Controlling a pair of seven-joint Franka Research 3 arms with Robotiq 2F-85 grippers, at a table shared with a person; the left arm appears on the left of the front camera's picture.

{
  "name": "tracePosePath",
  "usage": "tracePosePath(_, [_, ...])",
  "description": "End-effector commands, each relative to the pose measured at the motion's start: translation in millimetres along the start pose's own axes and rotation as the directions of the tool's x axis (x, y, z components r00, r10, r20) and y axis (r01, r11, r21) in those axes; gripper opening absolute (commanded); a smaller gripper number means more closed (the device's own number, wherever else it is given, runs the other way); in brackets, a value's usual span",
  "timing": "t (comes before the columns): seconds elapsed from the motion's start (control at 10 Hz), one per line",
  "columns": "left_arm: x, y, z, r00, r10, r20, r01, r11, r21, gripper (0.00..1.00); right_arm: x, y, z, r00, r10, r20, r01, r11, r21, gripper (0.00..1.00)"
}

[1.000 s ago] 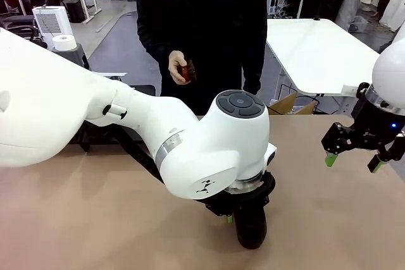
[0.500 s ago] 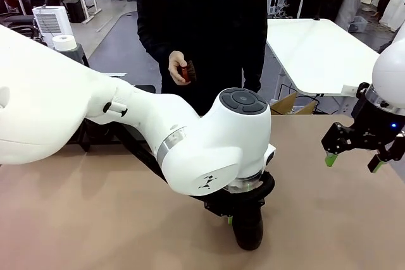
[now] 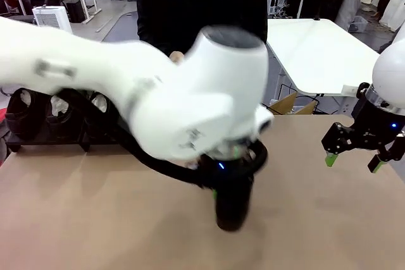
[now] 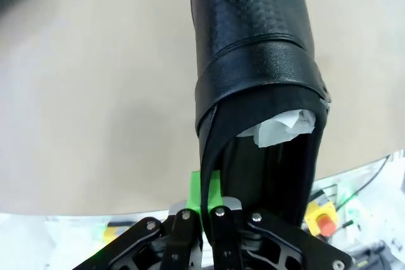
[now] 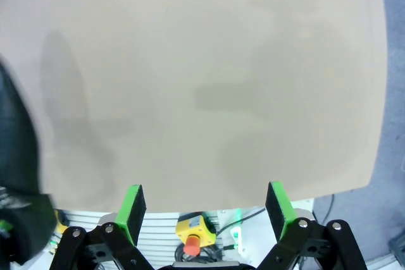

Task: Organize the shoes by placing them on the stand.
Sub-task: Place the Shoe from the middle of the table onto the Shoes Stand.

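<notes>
Beige tabletop [image 3: 95, 219] fills the near half of the front view, with an office of white tables behind it and a person in black [image 3: 202, 4] standing at twelve o'clock. From nine o'clock the left arm [image 3: 126, 93], blurred by motion, sweeps across the middle. Its left gripper [image 3: 223, 184] sits under the wrist at six o'clock, atop a glossy black shoe [image 3: 233, 210] whose toe points at the table. At nine o'clock the stand [image 3: 44, 140] carries three shoes on the stand [image 3: 54, 115] side by side, pale insides showing. At three o'clock the right gripper [image 3: 352, 160] hangs above the table's far right part, green pads apart, nothing between them.

Left wrist view, looking along the fingers: the same shoe [image 4: 256, 74] fills the centre, perforated toe at twelve o'clock, heel opening at six with crumpled white paper [image 4: 281, 128] stuffed inside. The jaws are clamped together on the thin leather edge of the opening at about seven o'clock, one green pad [image 4: 197, 191] showing outside the wall. That pinch is hidden by the arm in the front view.

Right wrist view: bare table [image 5: 209, 80] under spread green pads [image 5: 133, 207], the jaws wide and holding nothing. At eight o'clock a dark blurred shape, too smeared to identify.
</notes>
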State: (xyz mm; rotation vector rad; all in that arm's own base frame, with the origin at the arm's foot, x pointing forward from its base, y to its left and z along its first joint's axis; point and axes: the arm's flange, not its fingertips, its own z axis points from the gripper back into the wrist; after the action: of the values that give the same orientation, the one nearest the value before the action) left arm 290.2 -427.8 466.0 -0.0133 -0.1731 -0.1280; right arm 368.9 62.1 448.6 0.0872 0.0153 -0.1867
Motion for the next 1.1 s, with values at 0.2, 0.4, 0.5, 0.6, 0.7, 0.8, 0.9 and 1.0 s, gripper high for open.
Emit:
tracePosePath(0.2, [44.3,143.3,69.2,0.966,-0.052,0.253,0.035,0.997,0.073,0.0,1.0,1.1,0.9,1.0,-0.008,0.005,0.008,1.0,0.012,1.0])
tracePosePath(0.4, [38.2,118.3,79.5,0.978,-0.025,0.206,0.015,0.999,0.052,0.0,1.0,1.1,0.9,1.0,-0.008,0.005,0.008,1.0,0.012,1.0])
tracePosePath(0.5, [38.2,118.3,79.5,0.978,-0.025,0.206,0.015,0.999,0.052,0.0,1.0,1.1,0.9,1.0,-0.008,0.005,0.008,1.0,0.012,1.0])
tracePosePath(0.6, [38.2,118.3,79.5,0.978,-0.025,0.206,0.015,0.999,0.052,0.0,1.0,1.1,0.9,1.0,-0.008,0.005,0.008,1.0,0.012,1.0])
tracePosePath(0.7, [38.2,118.3,79.5,0.978,-0.025,0.206,0.015,0.999,0.052,0.0,1.0,1.1,0.9,1.0,-0.008,0.005,0.008,1.0,0.012,1.0])
tracePosePath(0.8, [38.8,128.1,75.9,0.979,-0.033,0.202,0.019,0.997,0.073,0.0,1.0,1.1,0.9,1.0,-0.008,0.005,0.008,1.0,0.012,1.0])
tracePosePath(0.9, [44.7,138.6,69.6,0.973,-0.028,0.23,0.001,0.993,0.116,0.0,1.0,1.1,0.9,1.0,-0.008,0.005,0.008,1.0,0.012,1.0])
tracePosePath(1.0, [64.5,158.8,45.2,0.927,-0.022,0.374,-0.034,0.989,0.143,0.0,1.0,1.1,0.9,1.0,-0.008,0.005,0.008,1.0,0.012,1.0])
